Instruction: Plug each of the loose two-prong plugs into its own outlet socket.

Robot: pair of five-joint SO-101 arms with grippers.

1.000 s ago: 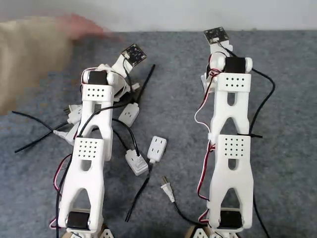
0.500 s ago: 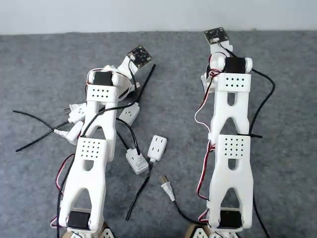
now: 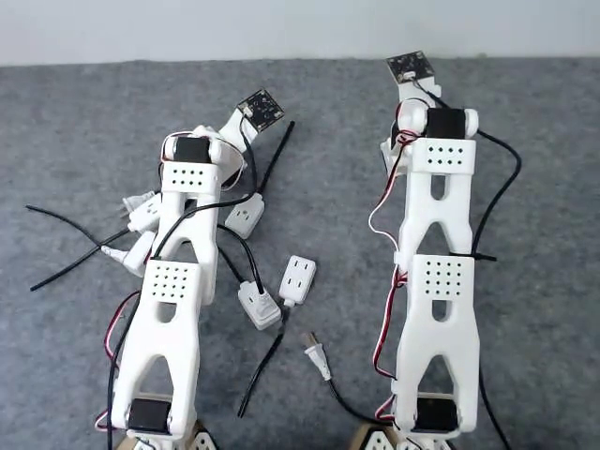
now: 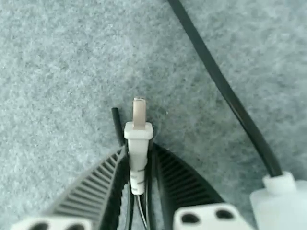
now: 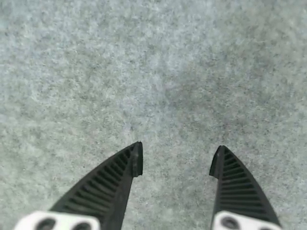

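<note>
In the left wrist view my left gripper [image 4: 139, 149] is shut on a white two-prong plug [image 4: 137, 143], whose prongs stick out past the fingertips just above the grey carpet. A black cable [image 4: 225, 93] runs beside it to a white outlet socket [image 4: 280, 203]. From above, that arm's wrist [image 3: 246, 131] sits at the back left, close to a white socket [image 3: 246, 216]. Two more sockets [image 3: 298, 279] [image 3: 258, 305] lie mid-table, and a loose white plug [image 3: 316, 357] lies near the front. My right gripper [image 5: 180, 146] hangs open over bare carpet.
More white plugs [image 3: 139, 214] and tangled black cables [image 3: 66, 246] lie left of the left arm. The right arm [image 3: 439, 272] stretches along the right side of the grey carpet [image 3: 534, 309]. A pale wall borders the far edge.
A person's hand and sleeve at the back left have left the view. The left arm's wrist has shifted slightly, and its gripper has closed on the plug. The right arm has not moved.
</note>
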